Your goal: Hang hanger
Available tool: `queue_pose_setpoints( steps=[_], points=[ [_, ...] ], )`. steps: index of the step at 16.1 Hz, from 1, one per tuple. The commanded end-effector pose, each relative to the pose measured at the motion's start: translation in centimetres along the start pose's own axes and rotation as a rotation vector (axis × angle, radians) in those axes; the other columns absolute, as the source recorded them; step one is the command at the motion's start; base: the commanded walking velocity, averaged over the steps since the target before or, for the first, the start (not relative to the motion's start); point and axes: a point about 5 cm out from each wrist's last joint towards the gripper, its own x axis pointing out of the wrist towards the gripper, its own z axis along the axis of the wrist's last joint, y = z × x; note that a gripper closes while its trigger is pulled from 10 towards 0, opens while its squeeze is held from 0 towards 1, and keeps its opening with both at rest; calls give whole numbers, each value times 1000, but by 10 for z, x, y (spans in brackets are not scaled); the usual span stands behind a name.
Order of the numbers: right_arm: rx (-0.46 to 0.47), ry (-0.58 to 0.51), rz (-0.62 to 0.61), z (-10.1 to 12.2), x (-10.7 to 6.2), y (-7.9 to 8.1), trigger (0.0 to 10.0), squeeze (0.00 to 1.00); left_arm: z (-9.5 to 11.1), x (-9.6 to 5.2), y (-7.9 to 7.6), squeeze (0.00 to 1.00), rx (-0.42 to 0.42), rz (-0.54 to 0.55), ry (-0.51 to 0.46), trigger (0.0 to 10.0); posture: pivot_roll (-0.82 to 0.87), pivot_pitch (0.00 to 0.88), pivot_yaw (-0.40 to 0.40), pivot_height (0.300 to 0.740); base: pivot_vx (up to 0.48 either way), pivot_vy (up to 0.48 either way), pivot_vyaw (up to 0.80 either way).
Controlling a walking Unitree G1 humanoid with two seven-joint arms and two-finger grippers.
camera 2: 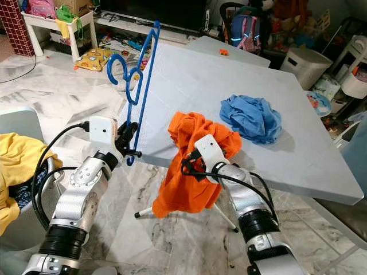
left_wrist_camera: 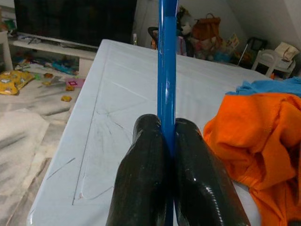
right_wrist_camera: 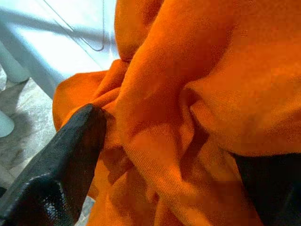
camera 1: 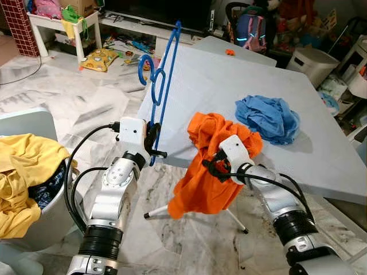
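The left gripper [left_wrist_camera: 168,141] is clamping the blue hanger [camera 1: 163,80] upright at the grey table [camera 1: 229,97] edge, while the right gripper [right_wrist_camera: 164,155] is gripping bunched orange cloth [camera 1: 206,172] beside it

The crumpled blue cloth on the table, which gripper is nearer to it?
Right. The right gripper, clutching the orange garment, is beside the crumpled blue cloth; the left gripper holds the blue hanger farther off.

Hanger [camera 1: 163,74] stands left of shirt [camera 1: 206,172], crumpled cloth [camera 1: 268,117] behind on table [camera 1: 229,86].
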Motion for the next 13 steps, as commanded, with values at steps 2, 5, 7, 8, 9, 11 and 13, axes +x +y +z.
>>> queue_pose_setpoints(
  steps=[2,5,7,8,9,11,13],
  points=[
    [27,49,-109,-8,0,-12,10000,0,10,3,-8,0,-2,-28,-28,10000,228,0,-165,740,0,0,0],
    [81,38,-214,-7,-1,-23,10000,0,11,3,-10,0,-10,-40,-26,10000,229,0,-163,740,176,0,0],
    [81,40,-218,-8,0,-23,10000,0,13,4,-9,0,-12,-40,-29,10000,228,0,-161,740,292,0,0],
    [79,43,-222,-9,0,-24,10000,0,13,4,-9,0,-12,-41,-29,10000,228,0,-161,740,322,0,0],
    [78,47,-224,-10,0,-23,10000,0,13,4,-10,0,-13,-44,-28,10000,226,0,-159,740,326,0,0],
    [78,49,-229,-11,1,-23,10000,0,13,4,-12,0,-21,-53,-27,10000,226,0,-160,740,330,0,0],
    [70,53,-230,-12,2,-21,10000,0,14,4,-13,0,-18,-55,-29,10000,228,0,-159,740,336,0,0]
  ],
)
